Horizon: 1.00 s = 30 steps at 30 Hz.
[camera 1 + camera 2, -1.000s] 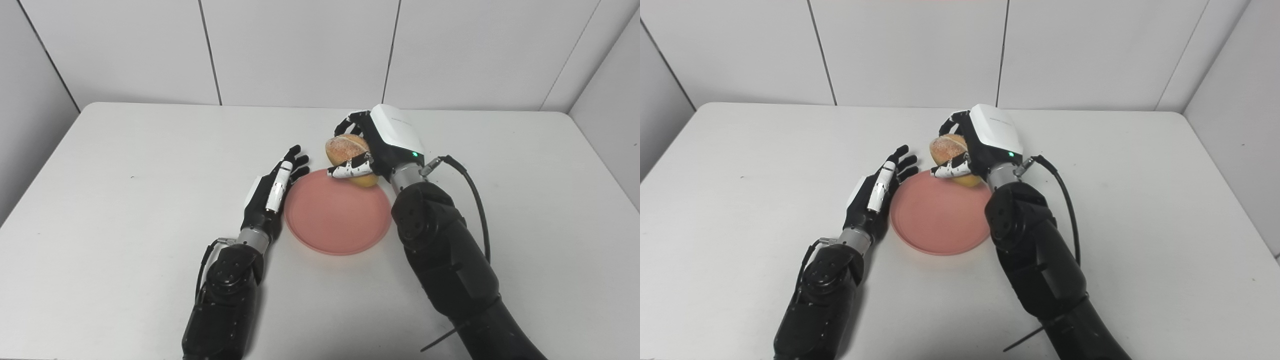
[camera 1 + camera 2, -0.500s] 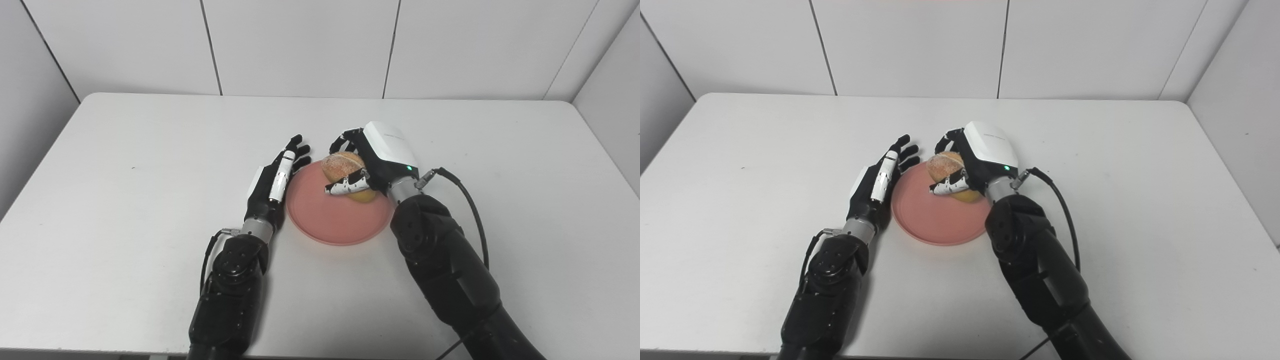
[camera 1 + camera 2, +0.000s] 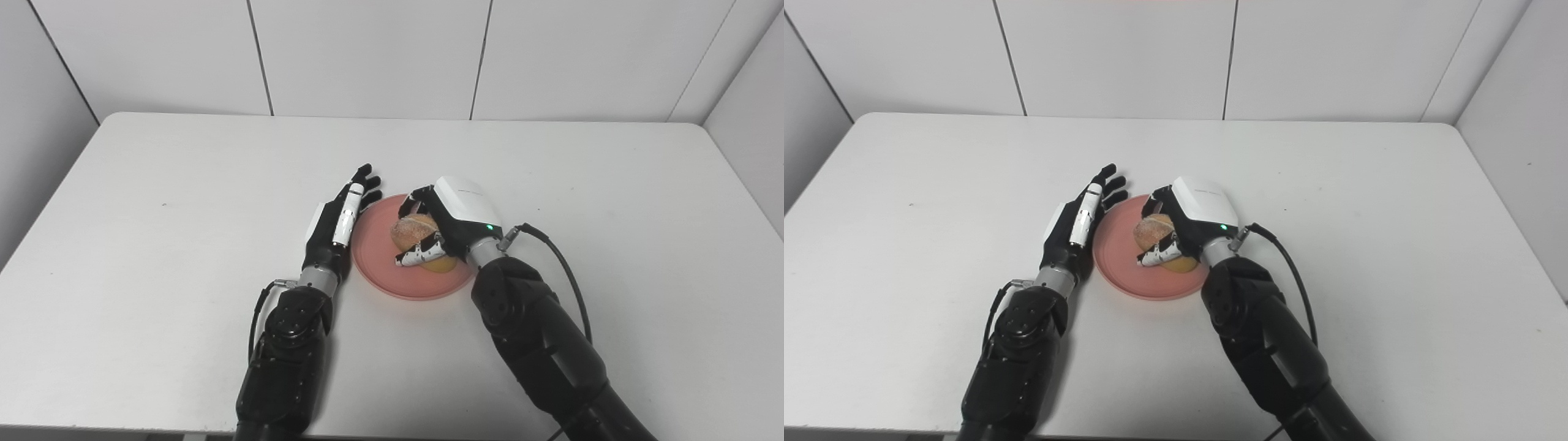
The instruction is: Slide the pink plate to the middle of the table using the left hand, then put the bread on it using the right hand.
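Pink plate: You see the round pink plastic plate lying flat near the middle of the white desk. It sits between your two arms, so the sliding part looks done.

Left hand: Your left hand stands on its edge just beside the plate's left rim. Its fingers are straight and apart, and it holds nothing. It looks like a little wall there, so the plate cannot slip away to the left. You cannot tell if it really touches the rim.

Bread: The round brown bread roll with a pale yellow underside is over the plate, a bit right of its middle. It is low and may be touching the plate, but you cannot tell for sure.

Right hand: Your right hand is wrapped around the bread. The fingers curl over the far side and the thumb presses the near side. This grip comes from the side and above, so the bottom of the bread is free to land on the plate.

Next job: You likely need to set the bread down and let your fingers spread. Go gently, or the round bread may roll off the plate.
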Motion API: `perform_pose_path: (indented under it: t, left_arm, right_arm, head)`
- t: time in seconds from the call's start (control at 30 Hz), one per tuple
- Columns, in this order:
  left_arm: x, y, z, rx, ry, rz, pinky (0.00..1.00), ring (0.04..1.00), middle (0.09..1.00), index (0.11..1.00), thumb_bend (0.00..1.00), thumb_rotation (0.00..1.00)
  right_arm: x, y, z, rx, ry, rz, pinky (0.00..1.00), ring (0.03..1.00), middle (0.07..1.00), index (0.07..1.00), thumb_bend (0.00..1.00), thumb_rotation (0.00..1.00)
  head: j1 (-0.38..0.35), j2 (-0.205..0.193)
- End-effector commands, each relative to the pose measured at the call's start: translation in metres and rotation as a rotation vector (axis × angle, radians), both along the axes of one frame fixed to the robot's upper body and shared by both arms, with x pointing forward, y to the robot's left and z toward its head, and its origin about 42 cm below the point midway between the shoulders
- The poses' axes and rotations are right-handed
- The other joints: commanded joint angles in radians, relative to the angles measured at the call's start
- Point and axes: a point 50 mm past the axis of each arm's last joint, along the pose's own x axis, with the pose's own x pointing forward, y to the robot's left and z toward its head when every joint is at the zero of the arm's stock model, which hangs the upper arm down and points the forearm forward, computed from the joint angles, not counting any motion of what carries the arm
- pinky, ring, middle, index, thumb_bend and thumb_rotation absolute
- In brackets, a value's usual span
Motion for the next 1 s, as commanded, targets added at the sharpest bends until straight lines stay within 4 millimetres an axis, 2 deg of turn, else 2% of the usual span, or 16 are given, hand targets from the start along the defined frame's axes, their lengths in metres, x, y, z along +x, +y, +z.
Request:
perform_pose_path:
  t: [0.0, 0.47, 0.53, 0.57, 0.6, 0.63, 0.7, 0.77, 0.8, 0.83, 0.9, 0.97]
  left_arm:
    - [0.001, -0.007, -0.001, 0.003, 0.037, -0.013, 0.85, 0.884, 0.897, 0.893, 0.36, 1.00]
    - [0.000, -0.009, 0.001, -0.013, 0.030, -0.014, 0.86, 0.885, 0.897, 0.889, 0.34, 1.00]
    - [0.000, -0.009, 0.001, -0.011, 0.029, -0.012, 0.86, 0.884, 0.896, 0.887, 0.34, 1.00]
    - [0.000, -0.008, 0.001, -0.009, 0.029, -0.010, 0.85, 0.881, 0.893, 0.883, 0.33, 1.00]
    - [-0.001, -0.009, 0.002, -0.007, 0.029, -0.010, 0.85, 0.879, 0.892, 0.882, 0.33, 1.00]
    - [-0.001, -0.009, 0.002, -0.006, 0.029, -0.011, 0.84, 0.879, 0.892, 0.883, 0.33, 1.00]
    - [-0.001, -0.008, 0.003, -0.006, 0.028, -0.015, 0.83, 0.879, 0.891, 0.883, 0.33, 1.00]
    - [-0.001, -0.008, 0.003, -0.007, 0.025, -0.016, 0.83, 0.877, 0.889, 0.882, 0.32, 1.00]
    - [-0.001, -0.008, 0.003, -0.006, 0.025, -0.015, 0.83, 0.874, 0.885, 0.879, 0.32, 1.00]
    - [0.000, -0.008, 0.003, -0.005, 0.025, -0.015, 0.82, 0.872, 0.884, 0.877, 0.32, 1.00]
    - [0.000, -0.008, 0.003, 0.001, 0.026, -0.013, 0.82, 0.871, 0.880, 0.874, 0.32, 1.00]
    - [0.000, -0.008, 0.003, 0.003, 0.034, -0.018, 0.84, 0.883, 0.889, 0.878, 0.33, 1.00]
  right_arm:
    - [0.004, 0.006, 0.016, 0.005, -0.065, 0.027, 0.23, 0.309, 0.406, 0.532, 0.52, 0.00]
    - [-0.002, 0.014, 0.013, -0.026, -0.043, 0.053, 0.24, 0.330, 0.414, 0.534, 0.52, 0.00]
    - [-0.003, 0.014, 0.014, -0.028, -0.049, 0.062, 0.27, 0.358, 0.421, 0.534, 0.52, 0.00]
    - [-0.004, 0.015, 0.014, -0.028, -0.053, 0.068, 0.35, 0.422, 0.442, 0.528, 0.52, 0.00]
    - [-0.004, 0.015, 0.014, -0.029, -0.057, 0.072, 0.37, 0.444, 0.450, 0.526, 0.52, 0.00]
    - [-0.004, 0.015, 0.015, -0.032, -0.061, 0.074, 0.44, 0.507, 0.470, 0.514, 0.53, 0.00]
    - [-0.005, 0.016, 0.017, -0.040, -0.069, 0.077, 0.46, 0.536, 0.477, 0.510, 0.53, 0.00]
    - [-0.006, 0.017, 0.021, -0.044, -0.078, 0.081, 0.47, 0.559, 0.586, 0.498, 0.52, 0.10]
    - [-0.006, 0.017, 0.022, -0.044, -0.081, 0.083, 0.47, 0.574, 0.628, 0.611, 0.64, 0.10]
    - [-0.007, 0.018, 0.023, -0.043, -0.082, 0.082, 0.47, 0.579, 0.642, 0.650, 0.68, 0.10]
    - [-0.007, 0.019, 0.028, -0.045, -0.086, 0.079, 0.45, 0.586, 0.663, 0.714, 0.71, 0.12]
    - [-0.008, 0.019, 0.033, -0.048, -0.089, 0.079, 0.44, 0.584, 0.670, 0.741, 0.71, 0.13]
  head:
    - [0.001, 0.002]
    - [0.001, 0.004]
    - [0.001, 0.003]
    - [0.001, 0.003]
    - [-0.001, 0.004]
    - [-0.001, 0.004]
    - [-0.001, 0.003]
    - [-0.001, 0.002]
    - [-0.001, 0.002]
    - [-0.001, 0.002]
    - [-0.003, 0.001]
    - [-0.002, 0.000]
